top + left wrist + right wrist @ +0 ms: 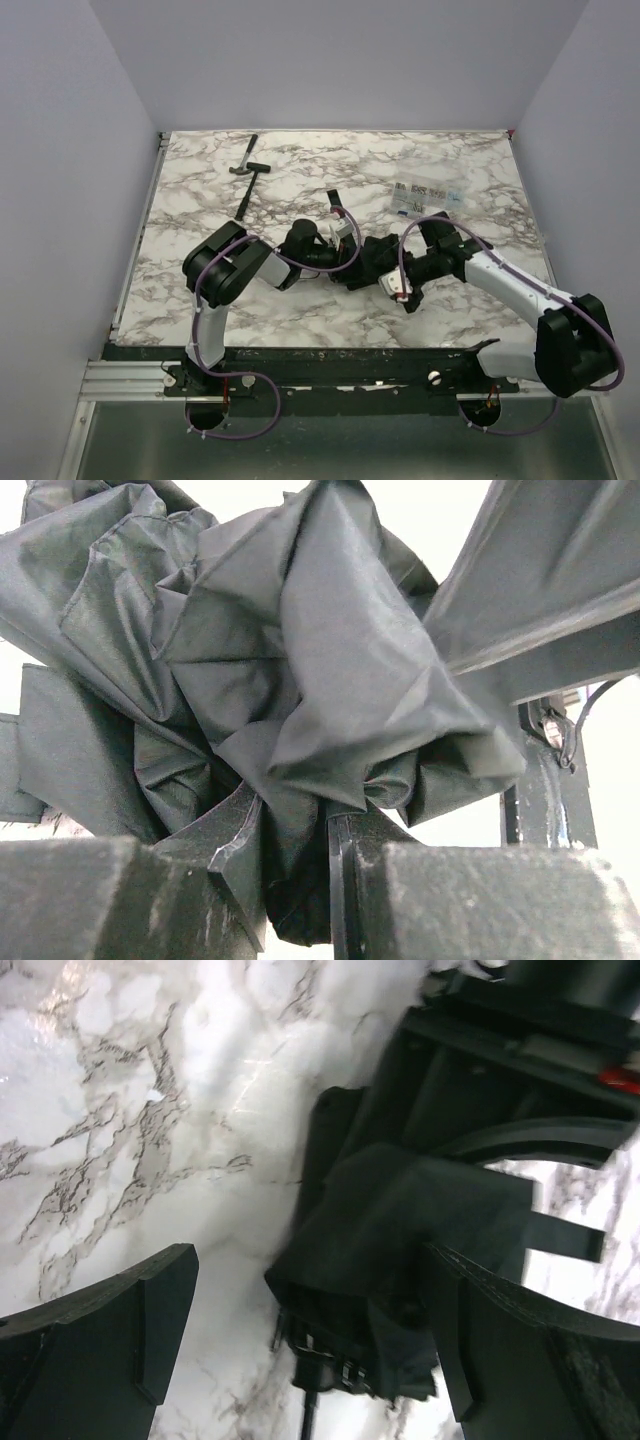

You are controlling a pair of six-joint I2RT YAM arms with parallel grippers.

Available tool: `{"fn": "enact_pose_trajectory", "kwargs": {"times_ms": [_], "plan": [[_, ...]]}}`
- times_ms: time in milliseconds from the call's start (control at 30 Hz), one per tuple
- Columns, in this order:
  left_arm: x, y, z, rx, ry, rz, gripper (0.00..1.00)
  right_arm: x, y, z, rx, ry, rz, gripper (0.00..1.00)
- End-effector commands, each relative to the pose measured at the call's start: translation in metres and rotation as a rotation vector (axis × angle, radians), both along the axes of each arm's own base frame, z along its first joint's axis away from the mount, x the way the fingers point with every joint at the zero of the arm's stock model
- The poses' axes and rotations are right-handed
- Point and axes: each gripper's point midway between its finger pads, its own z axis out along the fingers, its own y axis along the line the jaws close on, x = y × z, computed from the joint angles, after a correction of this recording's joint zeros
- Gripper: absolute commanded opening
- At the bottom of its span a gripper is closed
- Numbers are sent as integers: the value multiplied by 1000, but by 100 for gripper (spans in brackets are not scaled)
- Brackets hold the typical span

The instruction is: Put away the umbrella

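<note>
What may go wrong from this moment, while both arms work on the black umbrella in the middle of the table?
1. The left fingers seem to pinch only loose folds of the black compact fabric umbrella; the cloth may slip out or tear.
2. The right fingers stand open with the bundle close to one of them, off centre, so closing may push it across the white marble table rather than grip it.

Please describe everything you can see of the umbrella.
The umbrella is black and collapsed, its fabric crumpled in loose folds. It is near the middle of the marble table, between the two arms. The left hand pinches a bunch of its fabric; the right hand stands open around it.
</note>
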Motion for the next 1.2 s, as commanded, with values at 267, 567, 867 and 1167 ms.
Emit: {"fn": "enact_pose_trajectory", "kwargs": {"times_ms": [267,567,867,1167], "plan": [[-97,69,-115,439,610,-13,0,59,-7,-68,-128,-177,-146,99],[-89,60,-103,417,599,-54,2,52,-23,-115,-341,-94,-146,76],[-45,48,-34,218,352,78,38,-7,-44,-141,-583,258,-108,36],[6,83,56,128,-219,373,81,-47,-41,-136,-664,584,-186,26]]}}
